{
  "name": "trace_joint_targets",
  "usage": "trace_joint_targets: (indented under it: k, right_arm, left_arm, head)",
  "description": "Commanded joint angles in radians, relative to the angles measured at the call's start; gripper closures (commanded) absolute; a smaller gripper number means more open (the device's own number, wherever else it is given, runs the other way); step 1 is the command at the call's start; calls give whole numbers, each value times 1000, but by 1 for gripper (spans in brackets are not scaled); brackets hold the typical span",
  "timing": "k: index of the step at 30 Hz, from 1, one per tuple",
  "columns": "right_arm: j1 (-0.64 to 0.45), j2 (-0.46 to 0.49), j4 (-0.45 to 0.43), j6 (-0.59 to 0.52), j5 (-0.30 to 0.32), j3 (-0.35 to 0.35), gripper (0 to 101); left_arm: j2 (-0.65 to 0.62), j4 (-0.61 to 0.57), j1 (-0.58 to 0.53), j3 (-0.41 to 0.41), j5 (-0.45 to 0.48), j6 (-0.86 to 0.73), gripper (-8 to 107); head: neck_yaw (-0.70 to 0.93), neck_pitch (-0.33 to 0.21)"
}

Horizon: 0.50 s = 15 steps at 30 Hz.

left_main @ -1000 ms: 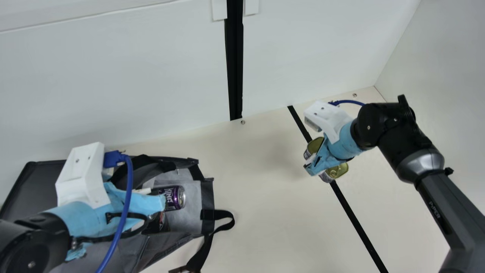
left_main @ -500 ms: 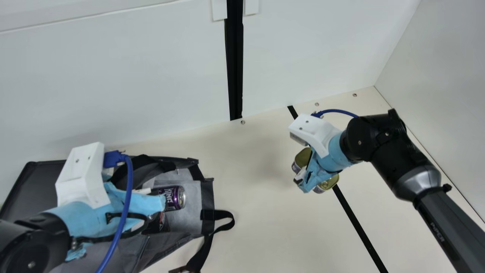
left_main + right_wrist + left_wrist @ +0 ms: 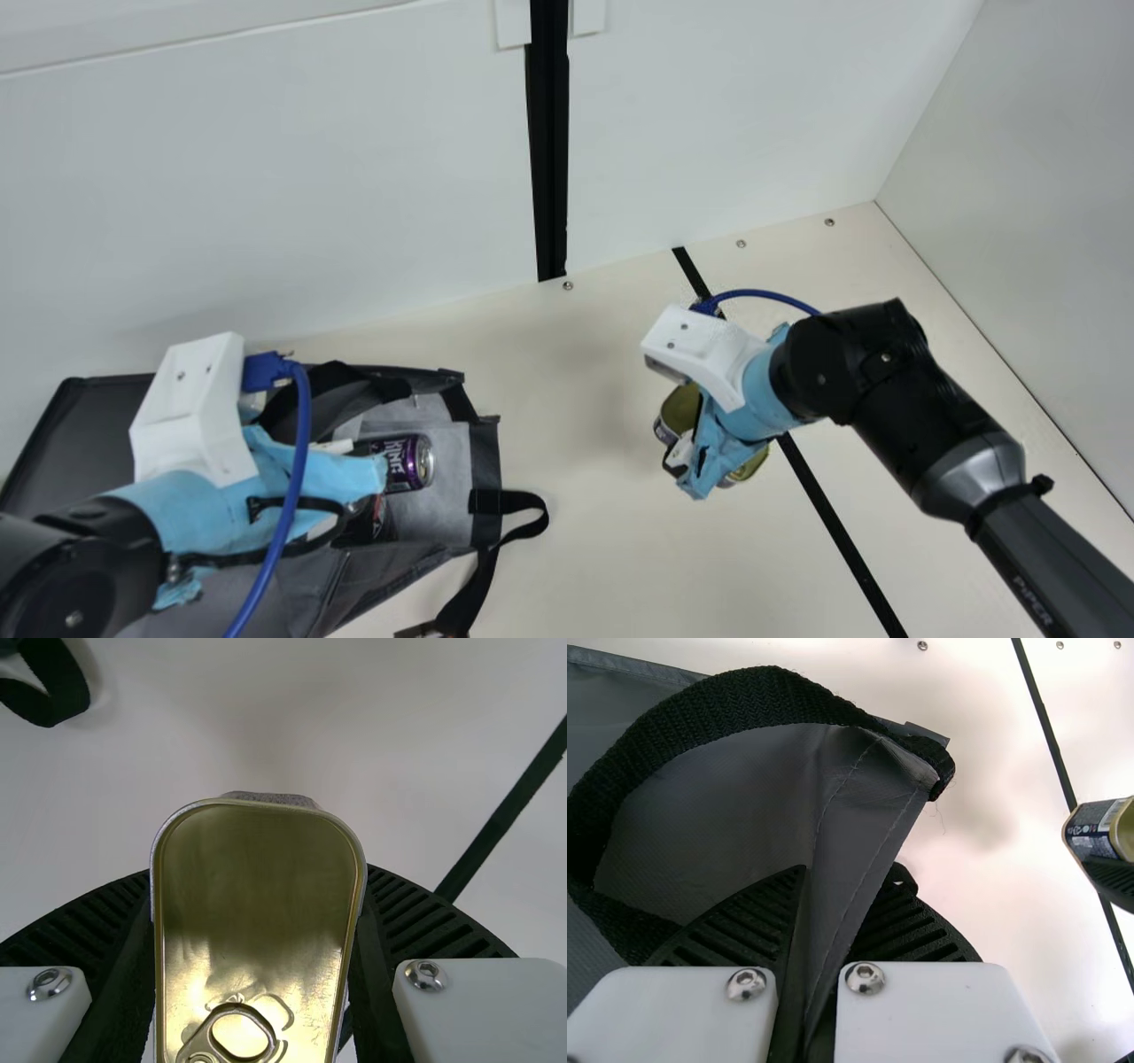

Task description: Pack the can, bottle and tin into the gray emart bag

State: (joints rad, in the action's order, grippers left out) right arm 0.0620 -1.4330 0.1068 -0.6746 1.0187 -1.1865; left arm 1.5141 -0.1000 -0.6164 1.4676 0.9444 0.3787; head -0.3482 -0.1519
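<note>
Grasping the tin (image 3: 257, 895) with the right gripper (image 3: 691, 465).
Pinching the gray bag (image 3: 443, 518) with the left gripper (image 3: 374, 474) near the purple can (image 3: 407, 462).

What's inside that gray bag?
Inside the gray bag lie a purple can and, beside it, a dark item with red markings. The left gripper partly covers both; whatever sits deeper is hidden.
</note>
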Motion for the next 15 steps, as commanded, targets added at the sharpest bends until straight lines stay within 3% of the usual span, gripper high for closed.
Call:
trace_joint_targets:
  k: [1,15]
  right_arm:
    - [12,4,3,-2,-2,5,101]
    - [97,54,6,-30,-5,69,101]
  left_arm:
    - [0,0,0,0,0,0,89]
    - [0,0,0,0,0,0,89]
  head:
    - [-1,-23]
    - [-1,-23]
